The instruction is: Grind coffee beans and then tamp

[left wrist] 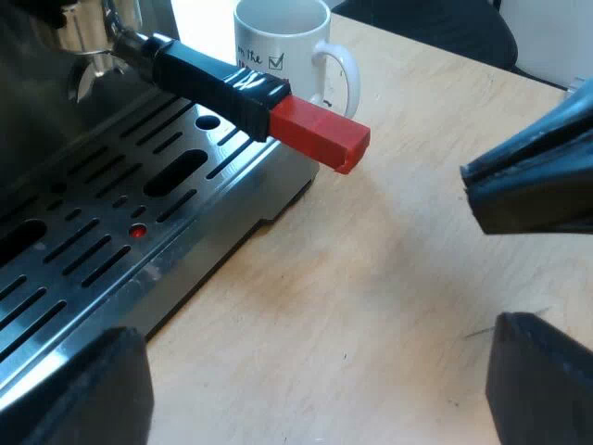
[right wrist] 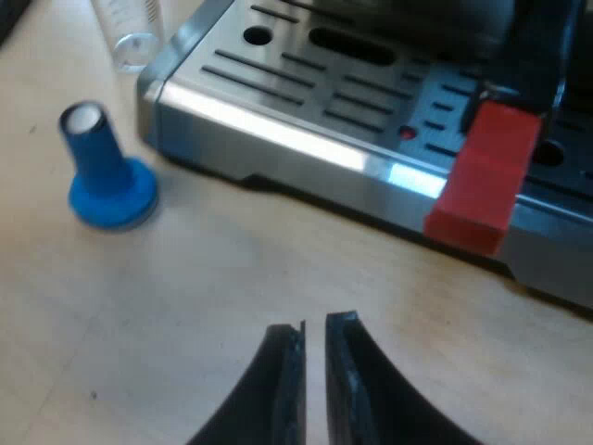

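My left gripper (left wrist: 315, 389) gapes wide and empty over the pale wooden table (left wrist: 389, 306), near the metal holder's black, red-ended handle (left wrist: 222, 83), which is locked into the steel espresso machine (left wrist: 111, 232). My right gripper (right wrist: 313, 366) is pinched almost closed and empty near that red end. If both reach together they could collide, and a careless swing could topple the blue knobbed tamper (right wrist: 102, 176).

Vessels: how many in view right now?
2. A white mug stands near the holder's red handle end; a measuring glass stands by the machine corner, near the blue tamper. Others may be hidden.
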### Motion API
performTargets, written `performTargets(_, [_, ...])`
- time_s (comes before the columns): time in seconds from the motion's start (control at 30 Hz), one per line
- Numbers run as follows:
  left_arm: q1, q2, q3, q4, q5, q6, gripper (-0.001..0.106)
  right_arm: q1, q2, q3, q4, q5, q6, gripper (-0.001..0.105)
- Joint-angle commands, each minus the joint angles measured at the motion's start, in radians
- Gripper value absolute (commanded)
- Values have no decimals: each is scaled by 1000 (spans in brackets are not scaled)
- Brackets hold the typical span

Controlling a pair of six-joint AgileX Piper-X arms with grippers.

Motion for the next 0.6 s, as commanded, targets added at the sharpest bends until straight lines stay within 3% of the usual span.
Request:
performTargets(0.03, [-4,-3,-1,-6,13,0,79,2,14,-9,-14,57,5,9])
performTargets(0.17, [-4,-3,-1,-6,13,0,79,2,38,-9,-17,137,5,9])
performTargets(0.4, [-4,-3,-1,-6,13,0,79,0,76,-9,-44,187,8,9])
performTargets(0.6, [-4,-3,-1,-6,13,0,79,0,113,-6,-78,272,65,9])
